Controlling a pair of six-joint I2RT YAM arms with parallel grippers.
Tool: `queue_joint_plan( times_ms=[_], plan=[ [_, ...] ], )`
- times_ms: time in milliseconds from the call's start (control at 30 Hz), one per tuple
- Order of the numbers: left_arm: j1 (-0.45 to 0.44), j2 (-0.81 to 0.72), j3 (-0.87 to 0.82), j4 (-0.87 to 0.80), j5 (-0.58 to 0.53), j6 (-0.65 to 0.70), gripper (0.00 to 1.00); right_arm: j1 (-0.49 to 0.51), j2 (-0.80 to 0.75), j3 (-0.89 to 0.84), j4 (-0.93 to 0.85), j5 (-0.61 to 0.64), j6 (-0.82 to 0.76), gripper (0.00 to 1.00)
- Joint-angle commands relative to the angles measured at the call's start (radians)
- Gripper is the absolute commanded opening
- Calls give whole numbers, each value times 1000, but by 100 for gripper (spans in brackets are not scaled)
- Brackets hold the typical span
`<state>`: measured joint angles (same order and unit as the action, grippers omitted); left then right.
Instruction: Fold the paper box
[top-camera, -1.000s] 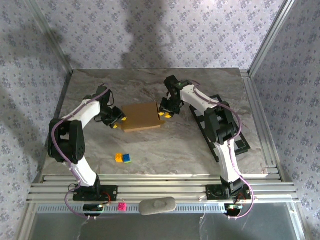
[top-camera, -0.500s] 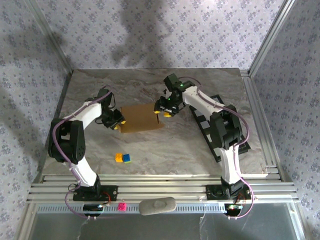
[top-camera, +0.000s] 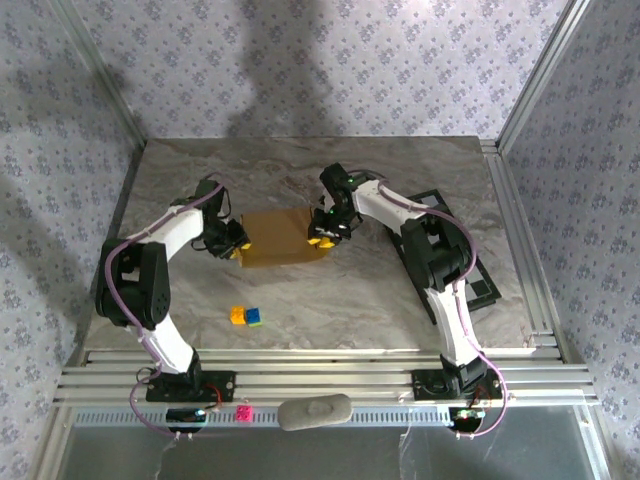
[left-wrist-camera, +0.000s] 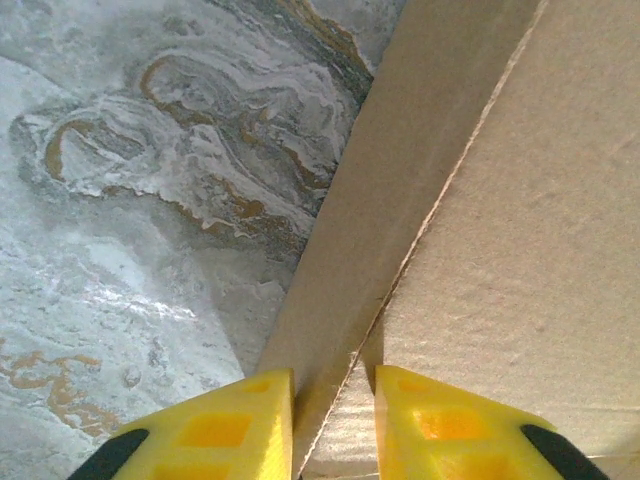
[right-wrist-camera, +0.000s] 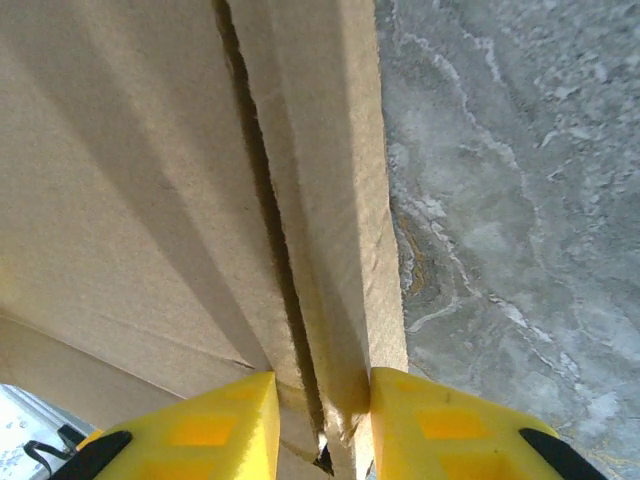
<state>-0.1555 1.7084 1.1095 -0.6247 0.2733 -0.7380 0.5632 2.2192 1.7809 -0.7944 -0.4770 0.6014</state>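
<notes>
The paper box (top-camera: 283, 237) is looking like dull brown cardboard, a bit fuzzy, with rough cut edges. The bench (top-camera: 350, 300) is showing a smooth marble look. The fingers (left-wrist-camera: 235, 430) of the left hand (left-wrist-camera: 333, 430) and right hand (right-wrist-camera: 320, 430) are looking like smooth yellow plastic. The front rails (top-camera: 320, 365) are shining like metal.

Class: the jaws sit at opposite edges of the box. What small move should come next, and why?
Probably close the left gripper onto the side flap of the box: the flap stands between its jaws with a gap beside it, while the right gripper is still part open around the opposite wall.
</notes>
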Motion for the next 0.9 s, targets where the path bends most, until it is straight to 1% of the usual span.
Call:
queue_joint_plan(
  times_ms=[0, 100, 233, 367, 467, 567, 667, 733, 867],
  plan=[
    [-3, -10, -6, -32, -26, 12, 16, -4, 6, -12, -41, 25, -11, 29],
    [-3, -9, 7, -46, -23, 11, 12, -7, -17, -5, -38, 26, -15, 30],
    [-3, -16, 23, -76, -31, 11, 13, -11, -29, 25, -62, 30, -26, 33],
    [-3, -49, 49, -85, -33, 7, 33, -16, -36, 47, -84, 34, -49, 36],
    [-3, -66, 91, -118, -45, 15, 42, -17, -48, 48, -91, 44, -59, 37],
    [-2, -65, 131, -174, -80, 38, 47, -23, -60, 48, -97, 52, -64, 37],
    [2, -65, 142, -189, -103, 58, 51, -30, -71, 50, -104, 58, -73, 38],
    [10, -60, 144, -169, -96, 61, 52, -35, -75, 47, -105, 58, -74, 38],
    [20, -16, 162, -129, -81, 66, 47, -42, -77, 42, -103, 55, -80, 37]
  ],
)
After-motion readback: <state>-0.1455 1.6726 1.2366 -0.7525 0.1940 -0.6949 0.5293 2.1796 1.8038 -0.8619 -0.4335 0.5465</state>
